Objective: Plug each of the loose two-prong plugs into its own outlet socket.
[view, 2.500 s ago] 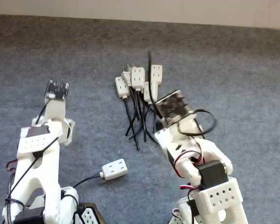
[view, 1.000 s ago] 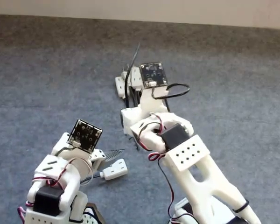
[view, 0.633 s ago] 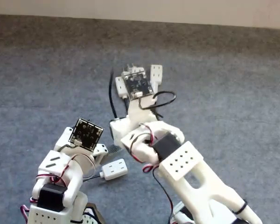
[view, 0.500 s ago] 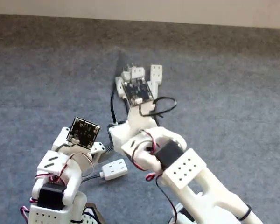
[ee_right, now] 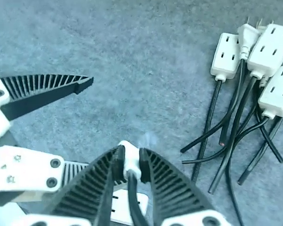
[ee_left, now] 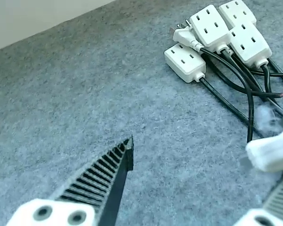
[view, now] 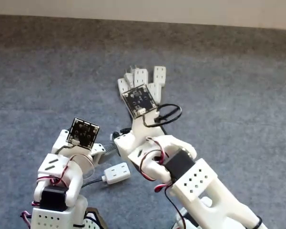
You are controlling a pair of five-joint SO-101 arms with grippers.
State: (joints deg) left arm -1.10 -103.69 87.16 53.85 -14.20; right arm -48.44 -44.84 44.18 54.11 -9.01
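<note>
The right tool [ee_right: 130, 152] was pinching a white two-prong plug [ee_right: 130, 165], with the black cord [ee_right: 131, 186] running back between its fingers. The left tool [ee_left: 205, 165] stood spread, and the pinched plug lay close to its open gap. Ahead of both tools, a cluster of outlet sockets [ee_left: 217, 30] with black leads lay on the grey surface [ee_left: 61, 84], with a second loose plug [ee_left: 181, 34] among them. A single outlet socket [view: 117, 172] lay just beside the left tool, on its base side.

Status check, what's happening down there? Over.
Right end effector shut on white plug. Left end effector open, empty. Lone socket close by. Socket pile beyond.
</note>
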